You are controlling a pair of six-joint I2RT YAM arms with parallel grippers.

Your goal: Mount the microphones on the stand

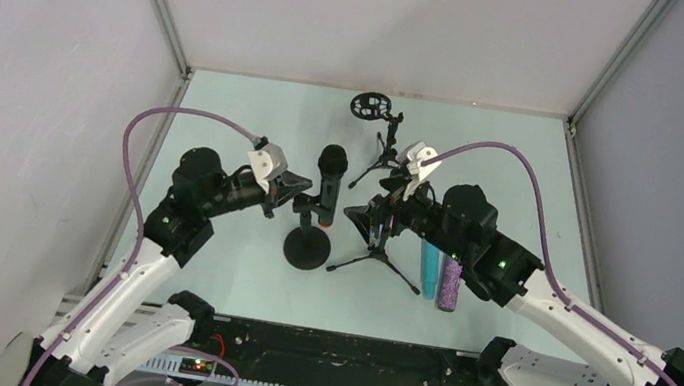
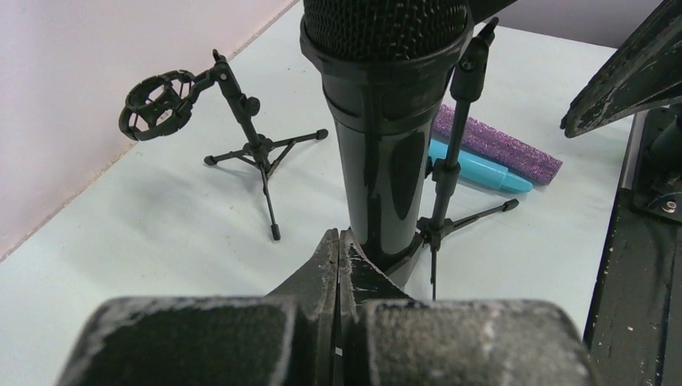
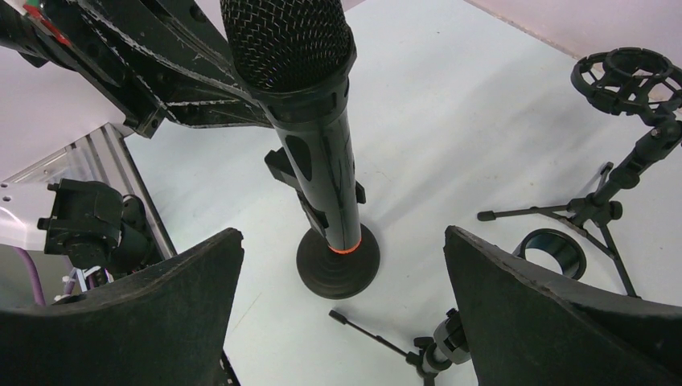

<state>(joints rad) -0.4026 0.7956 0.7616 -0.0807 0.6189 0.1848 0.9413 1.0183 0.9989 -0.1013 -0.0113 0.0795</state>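
Observation:
The black microphone (image 1: 331, 173) stands upright in the clip of a round-base stand (image 1: 307, 248), its orange-red ring (image 3: 343, 248) just above the base. My left gripper (image 1: 302, 188) is shut with nothing in it, its tips (image 2: 338, 239) right beside the microphone's lower body (image 2: 380, 137). My right gripper (image 1: 362, 218) is open on the other side, its wide-apart fingers (image 3: 185, 297) facing the black microphone (image 3: 315, 137) without touching it. The cyan-blue microphone (image 1: 429, 266) and the glittery purple microphone (image 1: 450, 285) lie side by side on the table under the right arm.
A small tripod stand (image 1: 376, 249) with an open ring clip (image 3: 552, 250) stands just below my right gripper. A second tripod stand with a round shock mount (image 1: 368, 107) stands at the back. Grey walls close in the table's left and right sides.

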